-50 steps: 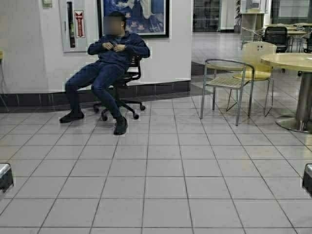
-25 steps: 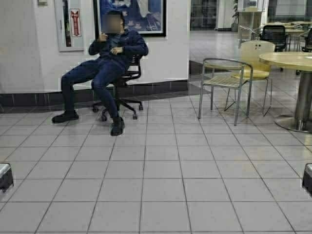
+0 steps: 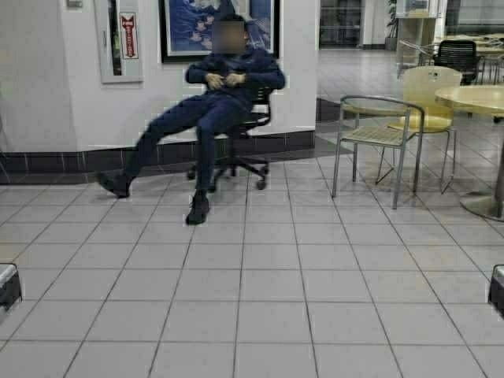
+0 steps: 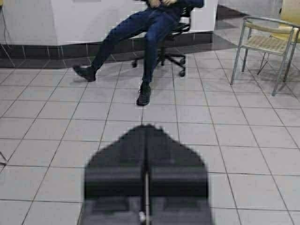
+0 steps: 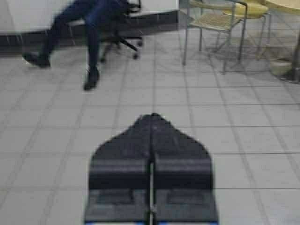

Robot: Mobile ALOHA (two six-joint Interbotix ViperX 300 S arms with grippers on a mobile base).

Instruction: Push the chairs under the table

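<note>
One yellow chair [image 3: 429,88] with a moulded back and thin chrome legs stands far right, behind a grey armchair and beside a round table. The long beige table is out of view. My left gripper [image 4: 147,126] is shut and empty, held over bare floor tiles; it shows at the left edge of the high view [image 3: 8,285]. My right gripper [image 5: 152,115] is also shut and empty over the floor, at the right edge of the high view [image 3: 497,288]. Both are far from the chair.
A person [image 3: 216,102] sits in a black wheeled office chair [image 3: 240,150] by the wall, legs stretched out. A grey metal-framed mesh armchair [image 3: 378,135] and a round pedestal table [image 3: 480,98] stand at the right. Open tiled floor [image 3: 260,299] lies ahead.
The whole scene has shifted a little to the right in the high view, so the robot has moved. The person has rolled right along the wall and stretched one leg out.
</note>
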